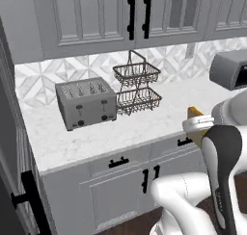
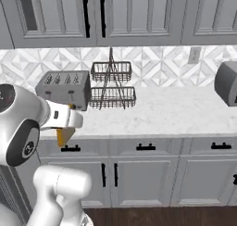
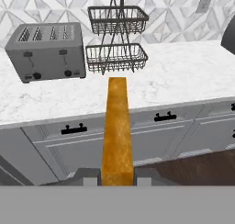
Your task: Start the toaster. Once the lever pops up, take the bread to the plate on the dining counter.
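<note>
My gripper [image 3: 117,179] is shut on the bread [image 3: 117,131], a thin orange-tan slice that sticks out edge-on from between the fingers. In the base views the hand [image 1: 198,125] [image 2: 69,121] hovers in front of the wall counter's front edge, with the bread [image 1: 195,112] [image 2: 63,136] poking out of it. The grey four-slot toaster [image 1: 87,104] [image 2: 64,88] [image 3: 48,51] stands on the counter at the left, well away from the hand, and its slots look empty. The plate and the dining counter are out of view.
A two-tier wire basket [image 1: 136,87] [image 2: 111,84] [image 3: 117,39] stands right of the toaster. A grey appliance [image 1: 230,70] [image 2: 227,84] sits at the counter's right end. Grey drawers and cabinet doors [image 2: 146,148] run below the marble top; upper cabinets hang above.
</note>
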